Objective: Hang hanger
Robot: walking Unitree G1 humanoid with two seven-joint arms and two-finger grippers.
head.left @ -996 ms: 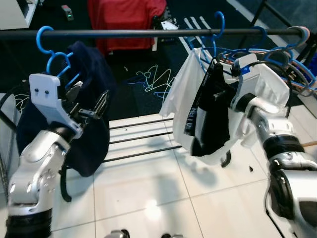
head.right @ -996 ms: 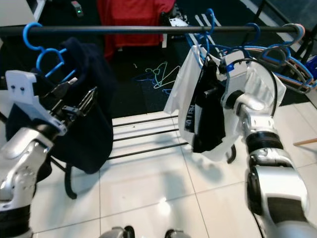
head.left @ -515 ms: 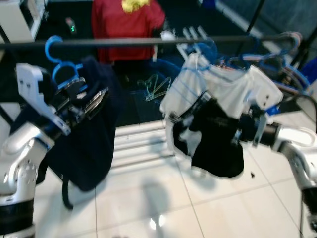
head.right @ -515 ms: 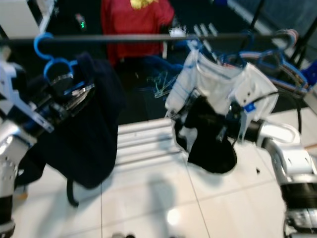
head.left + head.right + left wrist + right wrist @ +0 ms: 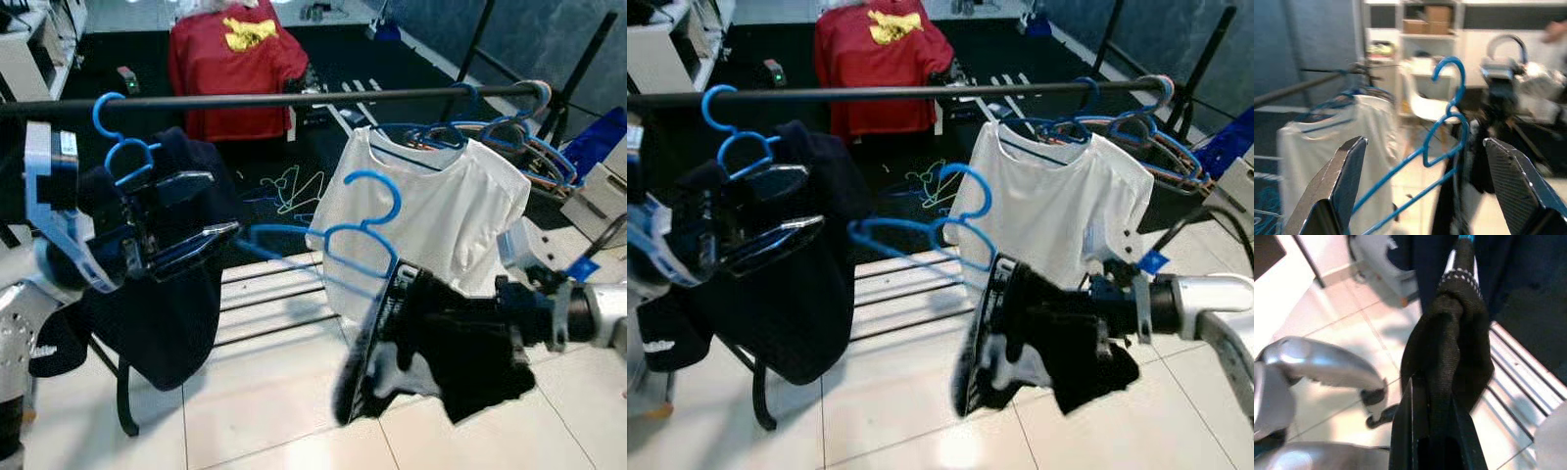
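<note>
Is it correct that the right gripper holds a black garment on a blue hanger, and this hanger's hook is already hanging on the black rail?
Not quite. The right gripper does hold the black garment on the blue hanger, but the hook is not on the black rail. The right eye view shows the hook free in the air below the rail, in front of the white shirt.

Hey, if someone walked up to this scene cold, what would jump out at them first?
Probably the blue hanger carrying a black garment, off the rail, with the right pincer shut on the cloth. Behind it a white T-shirt hangs on the rail, and the left pincer gapes before a dark garment.
</note>
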